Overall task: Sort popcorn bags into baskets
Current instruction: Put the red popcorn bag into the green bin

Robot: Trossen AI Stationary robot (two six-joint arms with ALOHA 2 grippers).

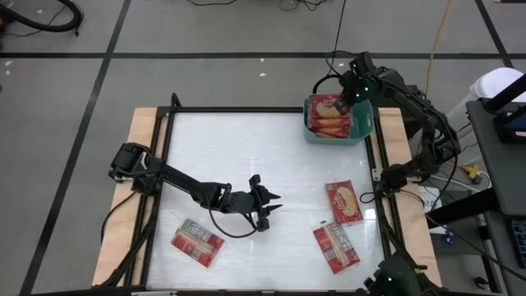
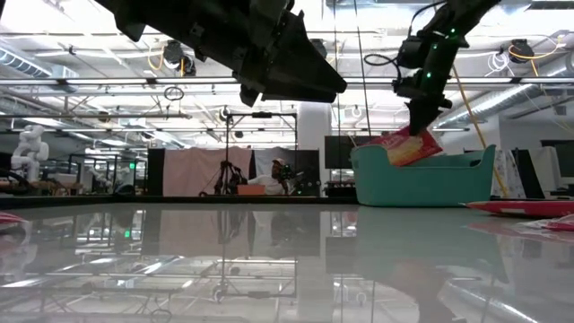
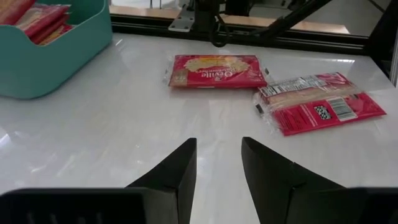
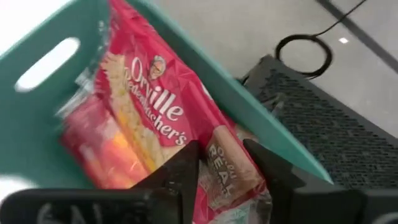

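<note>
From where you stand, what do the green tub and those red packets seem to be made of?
The teal tub looks like moulded plastic: smooth matte walls, rounded corners, a cut-out handle. The popcorn bags seem wrapped in clear glossy film over printed paper, judging by the shine and crinkled edges.

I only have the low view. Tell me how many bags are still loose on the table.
Observer: Three bags: one near the left arm, two on the right side.
Operator: Say what the left gripper holds.
Observer: Nothing. The left gripper is open over bare table, mid-table.
Operator: Report the right one.
Observer: The right gripper is over the basket, its fingers apart astride a bag inside it.
</note>
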